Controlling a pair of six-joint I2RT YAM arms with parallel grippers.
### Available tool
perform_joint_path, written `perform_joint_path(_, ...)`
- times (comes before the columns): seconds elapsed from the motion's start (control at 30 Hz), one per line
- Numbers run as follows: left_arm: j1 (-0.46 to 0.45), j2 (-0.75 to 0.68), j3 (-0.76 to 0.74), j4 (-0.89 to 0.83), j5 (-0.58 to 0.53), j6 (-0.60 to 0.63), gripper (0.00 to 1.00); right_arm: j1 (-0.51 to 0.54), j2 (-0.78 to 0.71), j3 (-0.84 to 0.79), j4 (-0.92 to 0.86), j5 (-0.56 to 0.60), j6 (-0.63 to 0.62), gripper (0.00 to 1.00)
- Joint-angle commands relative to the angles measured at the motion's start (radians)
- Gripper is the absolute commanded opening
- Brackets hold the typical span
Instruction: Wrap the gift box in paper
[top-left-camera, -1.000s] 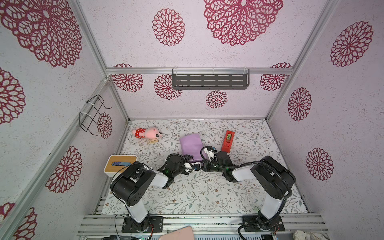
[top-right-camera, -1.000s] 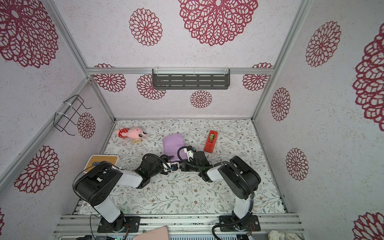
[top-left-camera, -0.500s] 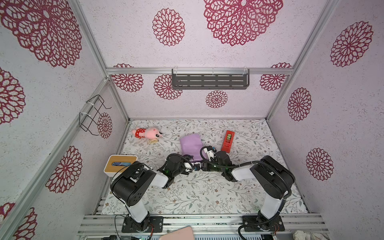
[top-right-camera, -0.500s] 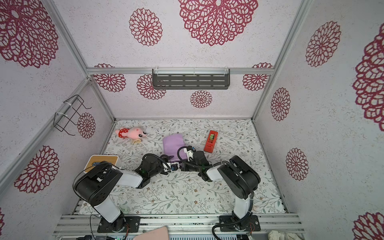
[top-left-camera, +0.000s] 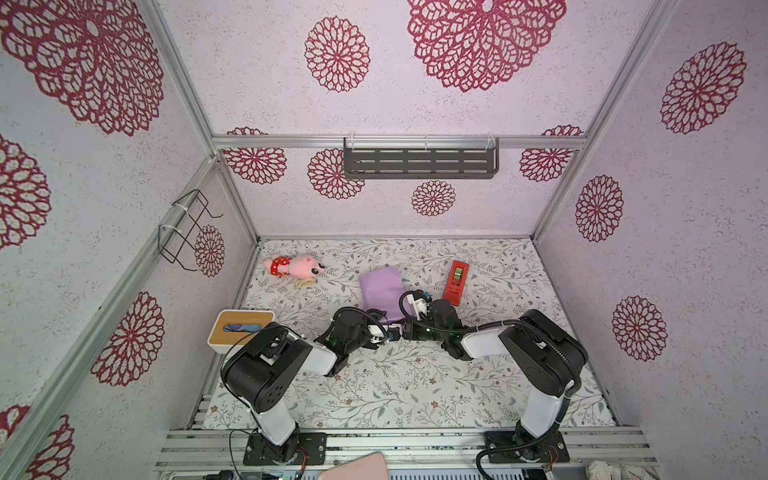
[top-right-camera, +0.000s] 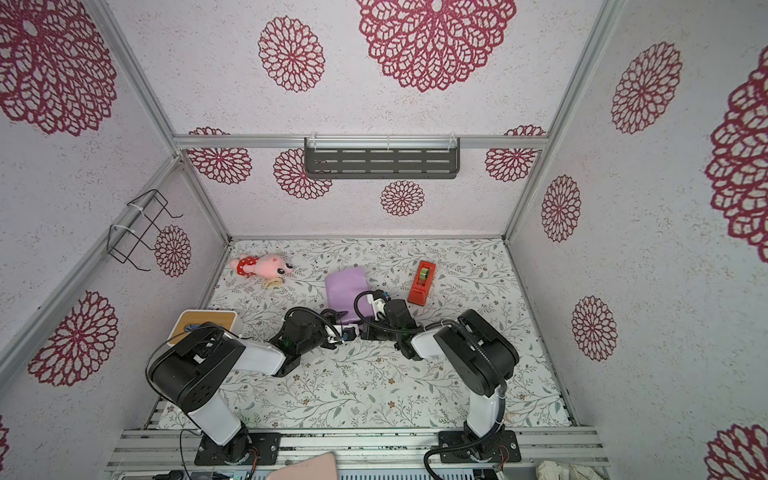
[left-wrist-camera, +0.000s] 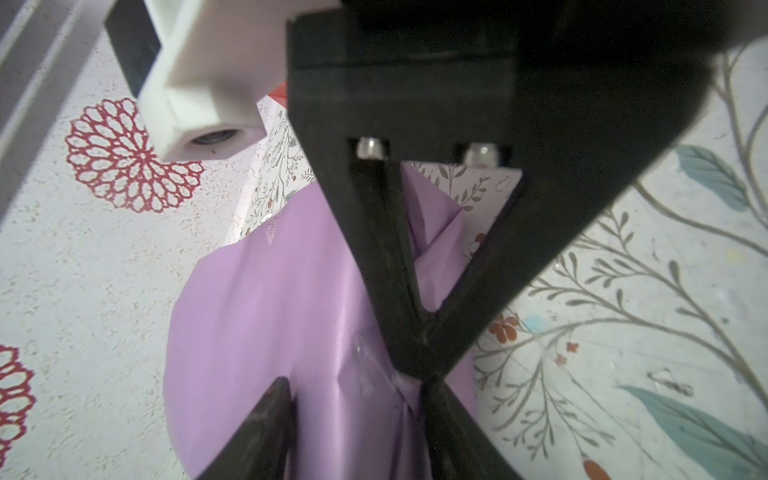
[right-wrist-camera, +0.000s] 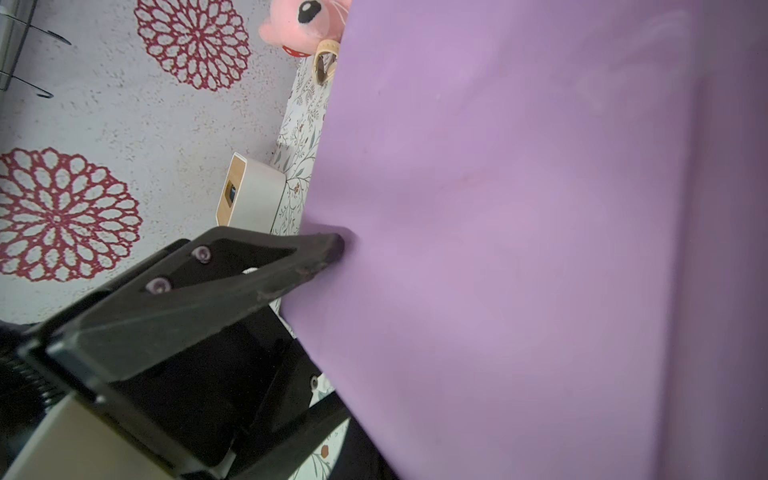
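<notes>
Floral mat (top-left-camera: 395, 386) | left hand (left-wrist-camera: 357, 386) grips paper (left-wrist-camera: 257, 311) | closed right hand (left-wrist-camera: 419, 361) touches it

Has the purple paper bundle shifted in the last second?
No: the paper sits at the same spot beside the red tape dispenser in a top view.

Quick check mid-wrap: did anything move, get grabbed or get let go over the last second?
Nothing has visibly changed. The right gripper stays shut with its tip against the folded end of the paper, and the left gripper keeps its jaws apart around that same end. The tape dispenser, plush toy and tissue box lie where they were.
</notes>
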Motion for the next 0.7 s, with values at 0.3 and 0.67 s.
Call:
perform_joint_path(0.3, 0.004, 0.007, 0.008, -0.065, 0.009, -0.008, 0.53, -0.008, 0.007, 0.011, 0.017, 0.060, 0.084, 0.05)
perform_joint_path(0.67, 0.004, 0.005, 0.006, -0.063, 0.009, -0.009, 0.53, 0.003, -0.006, 0.017, 0.019, 0.089, 0.188, 0.20)
